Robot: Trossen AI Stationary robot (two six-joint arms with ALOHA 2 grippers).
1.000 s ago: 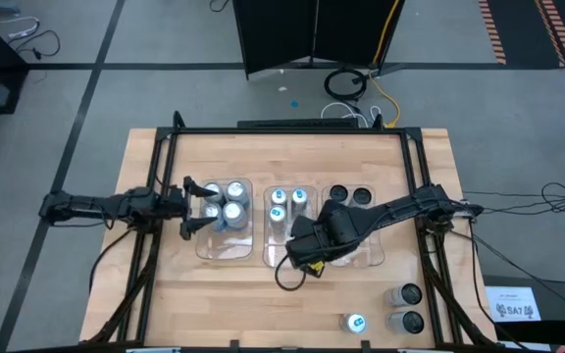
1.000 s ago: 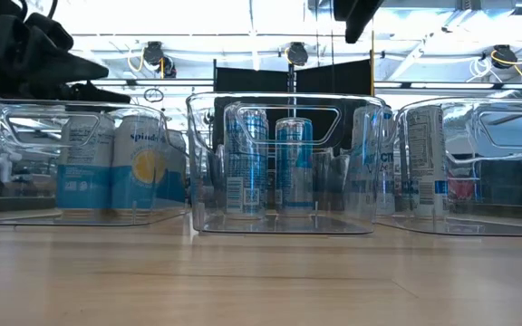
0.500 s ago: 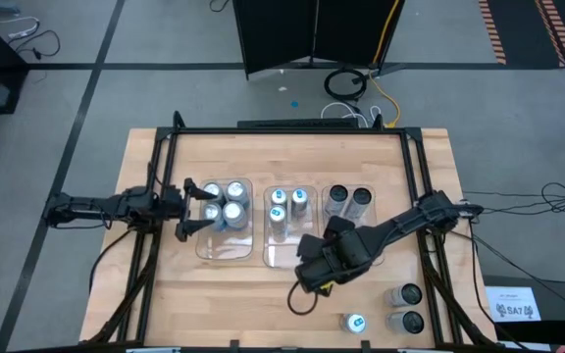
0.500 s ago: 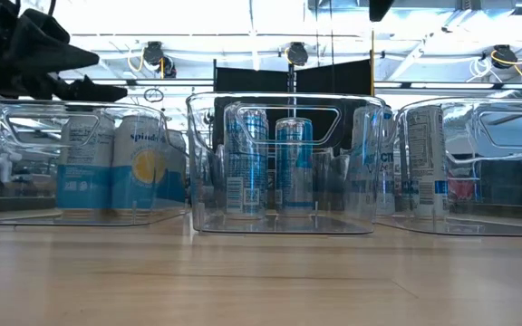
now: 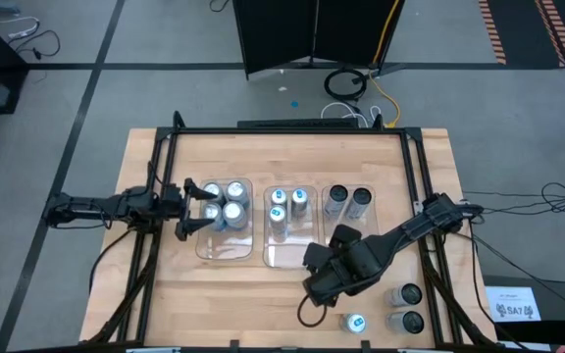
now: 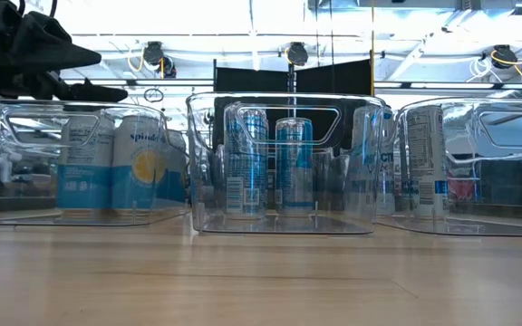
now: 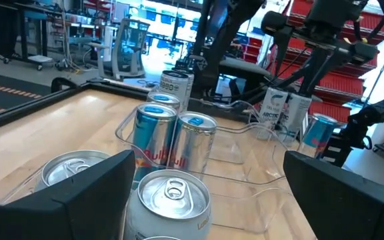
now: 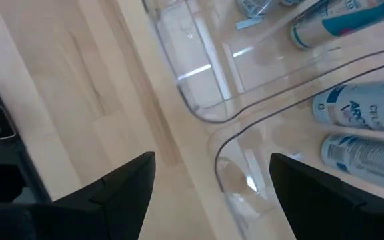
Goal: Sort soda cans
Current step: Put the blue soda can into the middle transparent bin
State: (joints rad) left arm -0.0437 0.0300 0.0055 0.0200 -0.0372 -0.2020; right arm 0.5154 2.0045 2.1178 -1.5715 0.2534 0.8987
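Left gripper (image 5: 186, 209): fingers spread wide and empty, at the left bin's outer side, level with its cans; in the low view it hangs above that bin's rim (image 6: 62, 77).
Left bin (image 5: 226, 247): clear, near the bench's middle, leftmost of three in a row; holds silver cans (image 5: 226, 201) bunched at its far end, just beside the left gripper's tips. In the left wrist view two silver tops (image 7: 167, 193) sit between the fingers.
Middle bin (image 5: 287, 257): holds blue-top cans (image 5: 284, 204) at its far end; near half bare.
Right gripper (image 5: 314, 285): over the bench just in front of the middle and right bins, toward the near edge; fingers apart with nothing between them, bare wood and bin corners under them in the right wrist view (image 8: 209, 180).
Right bin (image 5: 373, 257): holds two dark cans (image 5: 348, 199) at its far end.
Loose blue-top can (image 5: 354, 322): upright at the near edge, just in front of the right gripper, not touching it.
Loose dark cans (image 5: 406, 306): two, upright in the bench's near right corner, to the right of the blue-top one.
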